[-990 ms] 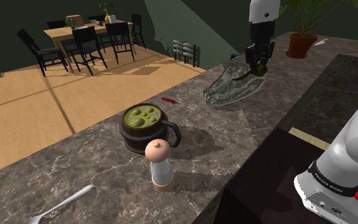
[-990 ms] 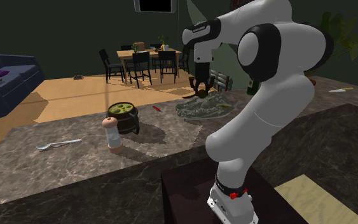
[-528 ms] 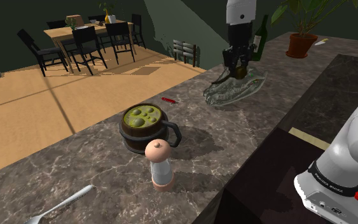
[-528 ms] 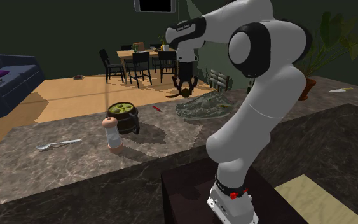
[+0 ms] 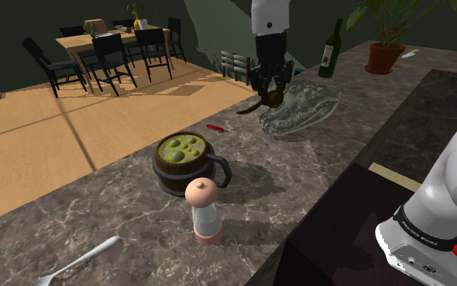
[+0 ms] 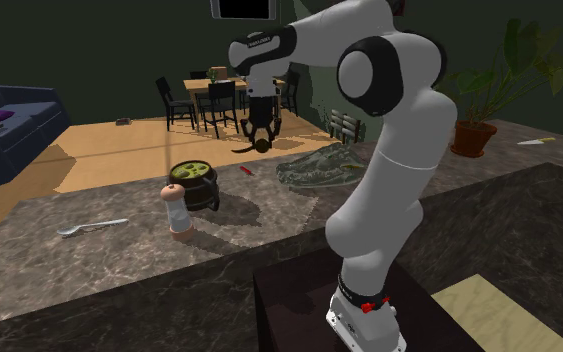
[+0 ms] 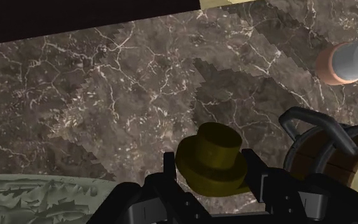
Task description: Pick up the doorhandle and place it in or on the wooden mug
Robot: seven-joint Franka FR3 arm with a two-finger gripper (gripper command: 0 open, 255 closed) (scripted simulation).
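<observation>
Pointing straight down above counter point(image 5: 299, 195), arm point(image 6: 389, 80) jaws clamped on olive doorhandle point(image 7: 212, 159); wooden mug point(image 5: 182, 166) apart.

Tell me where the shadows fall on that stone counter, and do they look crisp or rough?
Shoulder view: soft dark patches lie on the counter to the picture's right of the mug and the shaker. Wrist view: the shadows have jagged, stair-stepped edges, spreading beyond the brass-coloured doorhandle clasped in the jaws. Second exterior view: the room behind is dim.

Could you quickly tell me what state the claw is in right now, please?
Claw: closed, holding the olive-gold doorhandle.
</observation>
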